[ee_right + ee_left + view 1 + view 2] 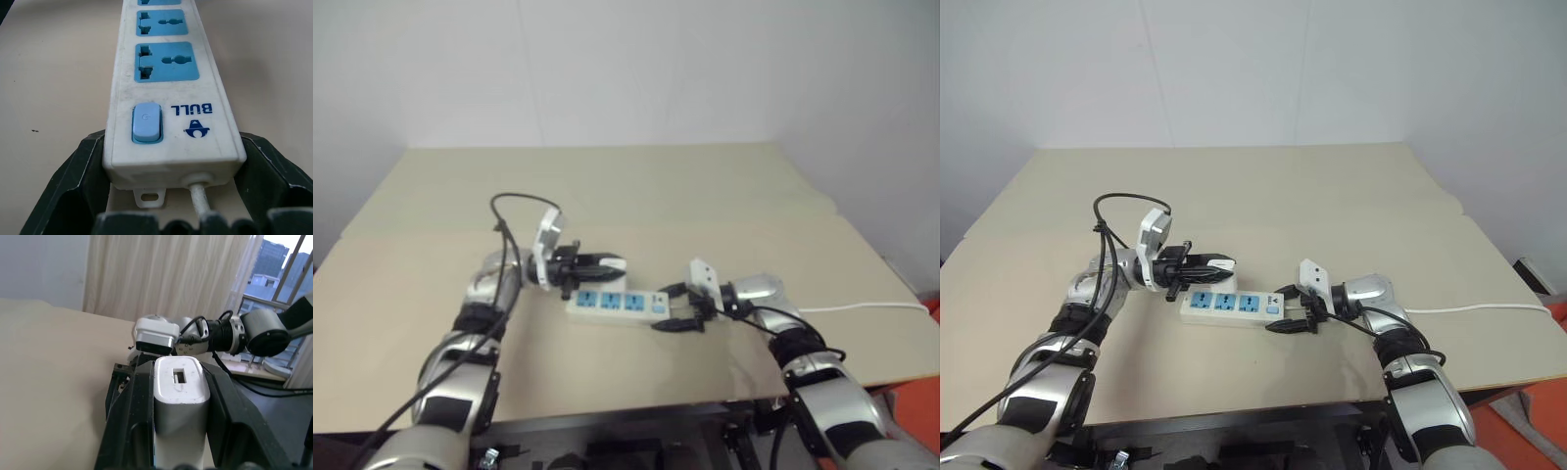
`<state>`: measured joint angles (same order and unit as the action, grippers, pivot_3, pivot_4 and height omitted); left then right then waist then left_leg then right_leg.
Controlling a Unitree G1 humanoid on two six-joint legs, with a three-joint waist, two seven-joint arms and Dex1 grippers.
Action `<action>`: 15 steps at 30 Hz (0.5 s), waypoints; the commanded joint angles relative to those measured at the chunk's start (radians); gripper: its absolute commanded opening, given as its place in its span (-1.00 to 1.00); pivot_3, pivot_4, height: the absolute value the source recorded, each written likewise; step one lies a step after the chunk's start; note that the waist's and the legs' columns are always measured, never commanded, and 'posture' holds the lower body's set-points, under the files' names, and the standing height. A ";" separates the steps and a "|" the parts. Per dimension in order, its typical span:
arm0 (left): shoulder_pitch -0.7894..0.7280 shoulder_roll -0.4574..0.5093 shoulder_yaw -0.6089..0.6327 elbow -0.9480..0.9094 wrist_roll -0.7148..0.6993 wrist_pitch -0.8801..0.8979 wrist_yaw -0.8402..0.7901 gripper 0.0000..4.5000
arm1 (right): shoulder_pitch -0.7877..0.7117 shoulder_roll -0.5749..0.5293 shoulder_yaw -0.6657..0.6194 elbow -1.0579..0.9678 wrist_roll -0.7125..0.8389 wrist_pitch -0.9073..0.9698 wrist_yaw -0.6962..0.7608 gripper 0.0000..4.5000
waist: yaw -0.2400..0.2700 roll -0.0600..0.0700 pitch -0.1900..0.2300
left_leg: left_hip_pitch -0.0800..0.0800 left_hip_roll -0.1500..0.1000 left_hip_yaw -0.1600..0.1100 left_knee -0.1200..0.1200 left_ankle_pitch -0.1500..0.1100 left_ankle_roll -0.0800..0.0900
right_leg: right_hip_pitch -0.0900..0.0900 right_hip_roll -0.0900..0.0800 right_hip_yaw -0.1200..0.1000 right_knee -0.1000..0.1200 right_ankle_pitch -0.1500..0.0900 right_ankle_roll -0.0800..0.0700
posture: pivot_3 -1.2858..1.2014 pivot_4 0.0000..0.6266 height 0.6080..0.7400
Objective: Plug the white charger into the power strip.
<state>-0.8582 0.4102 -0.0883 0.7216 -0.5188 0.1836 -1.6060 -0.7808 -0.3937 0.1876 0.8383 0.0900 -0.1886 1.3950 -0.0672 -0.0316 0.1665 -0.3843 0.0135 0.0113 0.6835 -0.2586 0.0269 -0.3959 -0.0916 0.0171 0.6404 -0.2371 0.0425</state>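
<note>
On a tan table (1351, 196), a two-armed robot readies a plug-in. Nearest the camera, the right gripper (1285, 311) straddles the switch end of the power strip (1232, 306), fingers (68, 181) set wide, one on each long side, bracing or just beside the casing; firm contact can't be told. The wrist view shows the blue switch (146, 122) and the thin white cord (200, 198) leaving the end between those fingers, w/ the cord trailing off toward the table's right edge.

The strip lies flat, mid-table, three blue sockets (168, 61) facing up, none occupied.

Above its far end, the left gripper (1219, 262) is clamped on the white charger (178, 387), black fingers (129, 416) pressed to both sides of the block. It points roughly level toward the right arm, just above the strip's left end, apart from it.

Step in hand, by the look of it: bringing the charger over the strip; insertion not yet begun. Next move likely calls for keeping the charger's prongs down, lining up w/ a socket and pressing straight in while the right side holds the strip steady. Prongs aren't visible, but the USB face on top suggests they point down.
</note>
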 commanded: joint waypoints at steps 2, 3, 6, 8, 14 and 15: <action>-0.007 -0.027 -0.008 0.027 -0.008 -0.052 -0.008 -0.54 | 0.031 0.015 0.048 0.026 -0.039 0.008 0.042 0.52 | 0.001 0.000 0.000 | 0.000 0.000 0.000 0.000 0.000 0.000 | 0.000 0.000 0.000 0.000 0.000 0.000 | 0.03 -0.52 1.00; -0.008 -0.031 -0.016 0.032 -0.003 -0.065 -0.008 -0.54 | 0.032 0.014 0.049 0.025 -0.039 0.008 0.043 0.52 | 0.000 0.000 0.000 | 0.000 0.000 0.000 0.000 0.000 0.000 | 0.000 0.000 0.000 0.000 0.000 0.000 | 0.03 -0.52 1.00; -0.012 -0.050 -0.025 0.050 0.002 -0.096 -0.008 -0.54 | 0.037 0.010 0.050 0.021 -0.040 0.009 0.044 0.52 | 0.000 0.000 0.000 | 0.000 0.000 0.000 0.000 0.000 0.000 | 0.000 0.000 0.000 0.000 0.000 0.000 | 0.03 -0.52 1.00; -0.022 -0.064 -0.012 0.071 -0.001 -0.096 -0.008 -0.54 | 0.040 0.009 0.051 0.019 -0.042 0.010 0.044 0.52 | 0.001 0.000 0.000 | 0.000 0.000 0.000 0.000 0.000 0.000 | 0.000 0.000 0.000 0.000 0.000 0.000 | 0.03 -0.52 1.00; -0.041 -0.079 -0.023 0.125 0.014 -0.136 -0.008 -0.54 | 0.044 0.009 0.053 0.011 -0.042 0.015 0.042 0.52 | 0.001 0.000 0.000 | 0.000 0.000 0.000 0.000 0.000 0.000 | 0.000 0.000 0.000 0.000 0.000 0.000 | 0.03 -0.52 1.00; -0.045 -0.082 -0.022 0.136 0.014 -0.138 -0.008 -0.54 | 0.045 0.009 0.053 0.011 -0.042 0.016 0.041 0.52 | 0.001 0.000 0.000 | 0.000 0.000 0.000 0.000 0.000 0.000 | 0.000 0.000 0.000 0.000 0.000 0.000 | 0.03 -0.52 1.00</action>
<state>-0.8706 0.3356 -0.1131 0.8514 -0.5068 0.0644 -1.6065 -0.7758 -0.3973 0.1875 0.8301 0.0895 -0.1886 1.3956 -0.0658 -0.0316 0.1665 -0.3848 0.0133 0.0114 0.6835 -0.2586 0.0270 -0.3963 -0.0917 0.0170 0.6403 -0.2371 0.0425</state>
